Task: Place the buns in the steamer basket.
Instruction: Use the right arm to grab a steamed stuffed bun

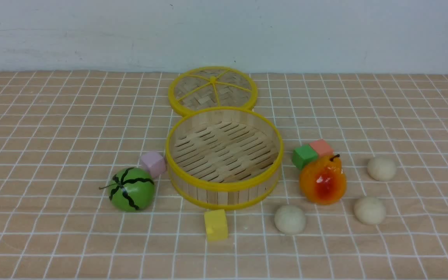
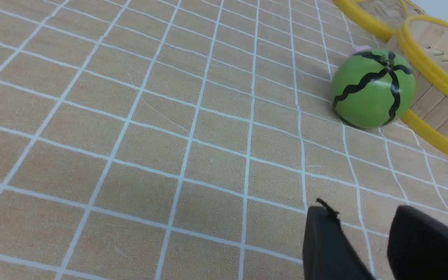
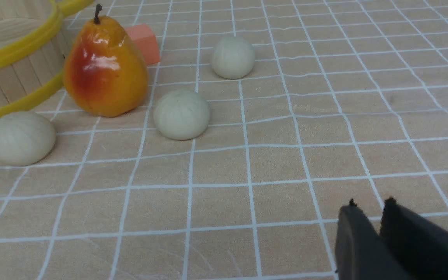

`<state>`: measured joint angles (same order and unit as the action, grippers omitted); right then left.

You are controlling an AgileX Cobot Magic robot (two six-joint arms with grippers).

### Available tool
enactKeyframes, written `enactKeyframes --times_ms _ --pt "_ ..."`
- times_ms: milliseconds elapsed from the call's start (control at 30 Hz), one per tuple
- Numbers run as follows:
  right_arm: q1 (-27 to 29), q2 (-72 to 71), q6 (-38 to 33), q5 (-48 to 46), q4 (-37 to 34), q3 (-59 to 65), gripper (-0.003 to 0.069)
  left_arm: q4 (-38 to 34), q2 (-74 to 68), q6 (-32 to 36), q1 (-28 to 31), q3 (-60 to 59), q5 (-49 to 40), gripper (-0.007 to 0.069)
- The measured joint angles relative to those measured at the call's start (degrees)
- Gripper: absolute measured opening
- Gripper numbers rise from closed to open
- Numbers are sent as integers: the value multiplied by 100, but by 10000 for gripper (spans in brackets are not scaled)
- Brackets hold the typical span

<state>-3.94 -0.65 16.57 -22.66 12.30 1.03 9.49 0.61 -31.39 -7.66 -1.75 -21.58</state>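
Observation:
Three off-white buns lie on the checked cloth right of the steamer basket [image 1: 224, 187]: one near its front [image 1: 290, 219], one further right [image 1: 370, 210], one behind that [image 1: 381, 168]. The basket is empty. In the right wrist view the same buns [image 3: 21, 138], [image 3: 181, 114], [image 3: 233, 57] lie ahead of my right gripper [image 3: 370, 204], which is shut and empty, well short of them. My left gripper [image 2: 362, 212] is open and empty over bare cloth, short of the green melon [image 2: 373, 88] and the basket's wall [image 2: 434, 74]. Neither gripper shows in the front view.
The woven lid [image 1: 212, 87] lies behind the basket. An orange-red pear [image 1: 323, 180] stands among the buns, with a green cube [image 1: 304, 156] and a salmon cube [image 1: 321, 147] behind it. The melon [image 1: 132, 189] and a pink cube [image 1: 153, 163] sit left of the basket, a yellow cube [image 1: 216, 224] in front.

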Motion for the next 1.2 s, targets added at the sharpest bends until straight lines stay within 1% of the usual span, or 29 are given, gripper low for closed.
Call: enactKeyframes --times_ms 633,767,1067,1200 --pt "0 0 0 0 57 0 133 0 0 0 0 0 0 238" --pt "0 0 0 84 467 17 138 0 0 0 0 0 0 238" --pt "0 0 0 208 1758 54 149 0 0 0 0 0 0 238" --pt "0 0 0 213 1882 54 154 0 0 0 0 0 0 238"
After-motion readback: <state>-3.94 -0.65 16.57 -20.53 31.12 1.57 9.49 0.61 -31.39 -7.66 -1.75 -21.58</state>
